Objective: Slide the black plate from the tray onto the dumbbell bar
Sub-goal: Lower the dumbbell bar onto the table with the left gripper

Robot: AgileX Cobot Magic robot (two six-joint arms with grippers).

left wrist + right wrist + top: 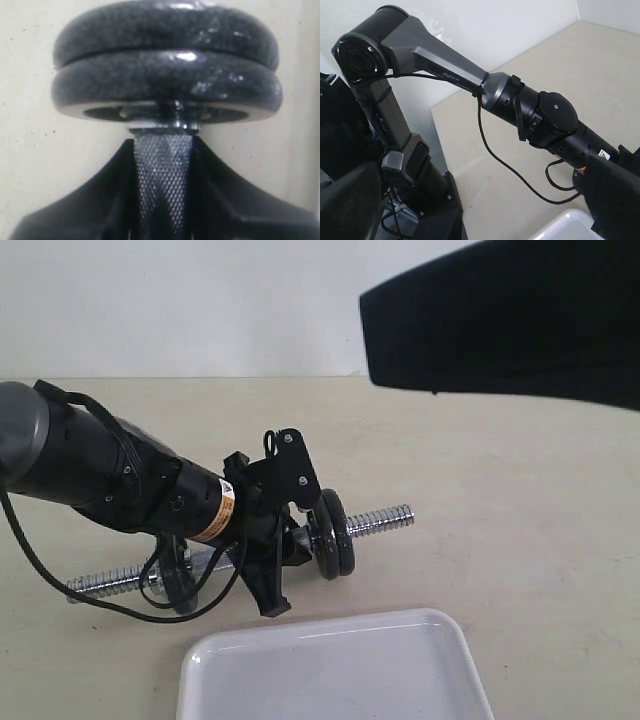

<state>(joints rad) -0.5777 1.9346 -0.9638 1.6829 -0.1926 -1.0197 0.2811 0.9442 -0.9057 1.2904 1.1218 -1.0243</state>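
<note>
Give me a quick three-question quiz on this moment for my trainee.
1. True or false: the left gripper is shut on the dumbbell bar.
2. How many black plates sit stacked together in the left wrist view? A one, B two, C three.
3. Name the white thing at the exterior view's bottom edge.
Key: 1 true; 2 B; 3 the tray.
</note>
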